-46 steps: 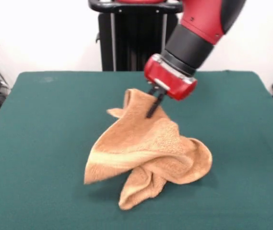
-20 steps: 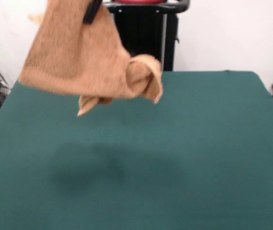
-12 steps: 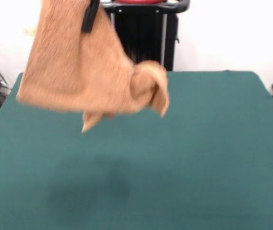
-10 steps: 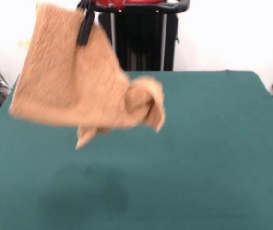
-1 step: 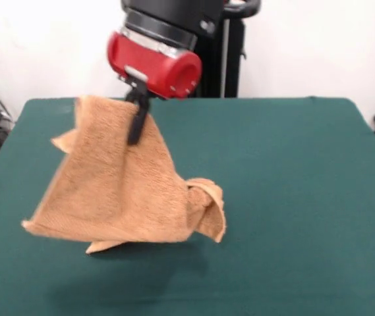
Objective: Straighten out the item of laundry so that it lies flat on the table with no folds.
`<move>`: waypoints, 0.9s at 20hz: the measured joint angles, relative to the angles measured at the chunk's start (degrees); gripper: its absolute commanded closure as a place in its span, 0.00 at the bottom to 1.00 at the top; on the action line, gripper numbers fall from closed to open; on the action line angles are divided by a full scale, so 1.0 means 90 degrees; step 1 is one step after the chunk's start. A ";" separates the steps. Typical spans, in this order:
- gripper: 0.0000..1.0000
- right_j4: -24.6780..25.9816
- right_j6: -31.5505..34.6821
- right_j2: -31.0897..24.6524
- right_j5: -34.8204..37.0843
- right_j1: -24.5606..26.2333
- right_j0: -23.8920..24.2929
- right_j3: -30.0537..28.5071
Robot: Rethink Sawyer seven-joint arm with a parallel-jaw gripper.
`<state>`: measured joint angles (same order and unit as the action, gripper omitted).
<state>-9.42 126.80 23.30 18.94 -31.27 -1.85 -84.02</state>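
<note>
The item of laundry (image 5: 118, 191), an orange-tan terry towel, hangs in the air from its upper edge, spreading into a wide triangle with a curled fold at its right corner. Its lower edge sits just above the table (image 5: 286, 197), over a shadow. My gripper (image 5: 135, 130) comes down from the red wrist at the top and is shut on the item of laundry near its top edge. One black finger (image 5: 136, 122) shows in front of the cloth; the other is hidden behind it.
The black pedestal (image 5: 207, 59) stands behind the table's far edge. Dark cables and equipment lie off the left edge, and a dark object sits off the right edge. Green tabletop stretches to the right of the towel.
The arm has come down from above the picture, bringing the hanging towel lower until its bottom edge is near the tabletop. The red wrist is back in view.
</note>
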 measured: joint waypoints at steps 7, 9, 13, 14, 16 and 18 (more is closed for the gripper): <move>1.00 -0.0002 0.0000 -0.0006 0.0053 0.0223 -0.0192 0.0005; 1.00 -0.0003 0.0000 -0.0015 0.0053 0.0287 -0.0201 0.0006; 1.00 -0.0003 0.0000 -0.0012 0.0182 0.0323 -0.0208 0.0006; 1.00 -0.0002 0.0000 -0.0013 0.0276 0.0307 -0.0220 0.0005; 1.00 -0.0001 0.0000 -0.0012 0.0661 0.0219 -0.0281 0.0005; 1.00 -0.0002 0.0000 -0.0011 0.1108 0.0092 -0.0356 0.0006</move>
<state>-9.43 126.80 23.20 28.92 -30.44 -5.06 -83.97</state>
